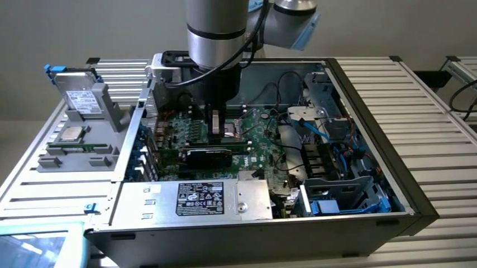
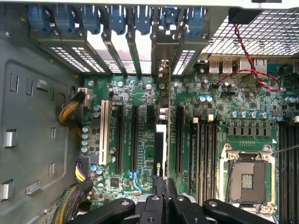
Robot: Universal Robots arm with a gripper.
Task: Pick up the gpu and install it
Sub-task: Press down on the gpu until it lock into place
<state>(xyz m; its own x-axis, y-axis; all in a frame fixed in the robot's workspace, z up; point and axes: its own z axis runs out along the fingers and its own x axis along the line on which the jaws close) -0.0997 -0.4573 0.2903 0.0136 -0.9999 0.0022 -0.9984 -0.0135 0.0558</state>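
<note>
Soft overhead light is falling evenly; the open computer case (image 1: 358,100) is lying clearly lit inside.

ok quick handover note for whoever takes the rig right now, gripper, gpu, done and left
Gripper: fingers shut on nothing, down inside the open computer case.
Gpu: standing over the motherboard in line with the expansion slots, its bracket end toward the rear slot covers.
Done: gpu picked up and carried into the case.
Left: whether it is fully seated cannot be told; the fingers have let go.
</note>
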